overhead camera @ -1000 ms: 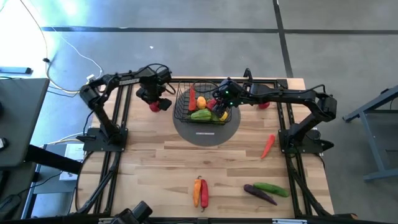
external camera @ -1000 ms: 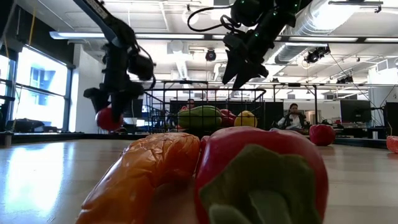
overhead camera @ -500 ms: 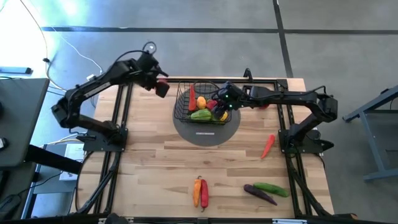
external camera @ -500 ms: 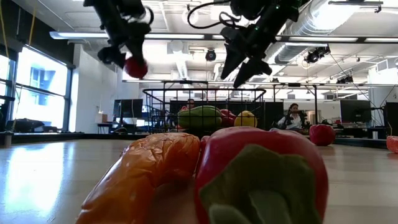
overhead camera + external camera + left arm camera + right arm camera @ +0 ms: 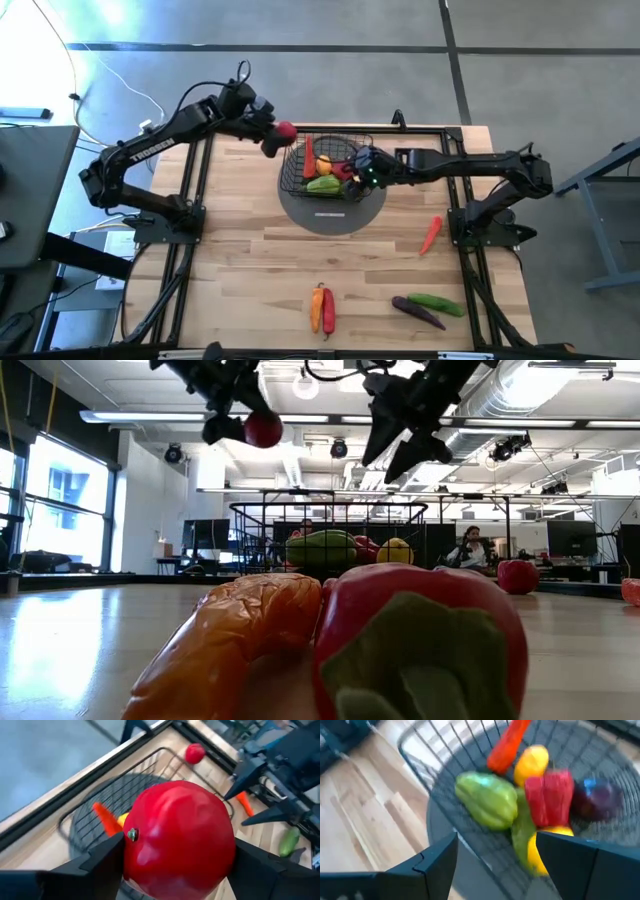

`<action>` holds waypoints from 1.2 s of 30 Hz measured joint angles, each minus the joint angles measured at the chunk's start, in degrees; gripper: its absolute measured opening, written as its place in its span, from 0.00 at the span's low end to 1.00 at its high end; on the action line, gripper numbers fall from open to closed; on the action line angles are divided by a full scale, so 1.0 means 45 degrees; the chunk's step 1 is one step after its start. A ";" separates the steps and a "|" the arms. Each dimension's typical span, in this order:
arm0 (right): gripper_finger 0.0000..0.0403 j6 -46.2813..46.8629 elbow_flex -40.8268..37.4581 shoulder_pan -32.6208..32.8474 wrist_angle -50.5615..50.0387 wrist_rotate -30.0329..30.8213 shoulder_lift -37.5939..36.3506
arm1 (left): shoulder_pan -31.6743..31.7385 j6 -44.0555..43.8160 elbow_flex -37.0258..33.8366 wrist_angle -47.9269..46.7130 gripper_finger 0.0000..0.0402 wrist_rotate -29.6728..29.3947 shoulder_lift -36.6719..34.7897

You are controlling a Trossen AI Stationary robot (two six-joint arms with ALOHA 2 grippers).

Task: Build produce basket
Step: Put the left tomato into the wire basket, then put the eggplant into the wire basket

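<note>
The black wire basket [image 5: 292, 172] stands on a round grey mat at the table's far middle. It holds a green pepper [image 5: 487, 800], an orange-red pepper [image 5: 507, 742], a lemon [image 5: 531, 762], a red pepper [image 5: 547, 795] and a purple eggplant [image 5: 597, 800]. My left gripper [image 5: 278, 133] is high over the basket's far left corner, shut on a red tomato [image 5: 177, 837]. My right gripper [image 5: 356, 168] hangs open over the basket's right half, with nothing between its fingers [image 5: 435, 857]. My left gripper pinches the red tomato between its two fingers, one on each opposite side [image 5: 131, 851]. The fingers [image 5: 97, 865] come from the table's left, slanting down. The tomato [image 5: 263, 428] hangs lifted clear, well above the basket's rim.
Loose produce lies on the wood: a red chili [image 5: 431, 234] at the right, an orange and a red pepper [image 5: 322, 308] near the front edge, an eggplant and a cucumber [image 5: 430, 306] front right, and a red tomato [image 5: 195, 753] right of the basket. The grey mat [image 5: 330, 218] lies under the basket.
My left gripper has lifted the red tomato from table height left of the basket, high up and toward the basket's far left corner, tipping from pointing down to slanting. My right gripper has shifted slightly over the basket and rolled, staying open.
</note>
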 joint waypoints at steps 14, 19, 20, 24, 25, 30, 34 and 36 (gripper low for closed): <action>0.63 0.2013 0.0000 0.1628 -0.1535 0.0577 -0.0128 | -0.1000 0.1195 0.0004 0.0896 0.79 0.0717 0.1286; 0.63 0.2568 0.0000 0.2125 -0.2326 0.0816 -0.0133 | -0.1002 0.1647 -0.0001 0.0890 0.82 0.1523 0.1724; 0.63 0.2627 0.0000 0.2233 -0.2450 0.0816 -0.0133 | -0.1010 0.1681 -0.0001 0.0880 0.82 0.1609 0.1764; 0.63 0.2640 0.0000 0.2681 -0.2804 0.0810 -0.0133 | -0.1009 0.1631 -0.0001 0.0927 0.82 0.1913 0.1794; 0.63 0.2632 0.0000 0.2774 -0.2865 0.0806 -0.0133 | -0.1012 0.1619 -0.0001 0.0951 0.82 0.1918 0.1794; 0.63 0.2904 0.0000 0.3262 -0.3300 0.0797 -0.0133 | -0.1014 0.0952 -0.0001 0.0962 0.82 0.1940 0.1794; 0.63 0.3350 0.0000 0.3720 -0.4040 0.0797 -0.0133 | -0.1014 0.0828 -0.0001 0.0958 0.82 0.1940 0.1794; 0.63 0.3656 0.0000 0.4004 -0.4498 0.0782 -0.0133 | -0.1012 0.0612 -0.0001 0.0958 0.82 0.1939 0.1794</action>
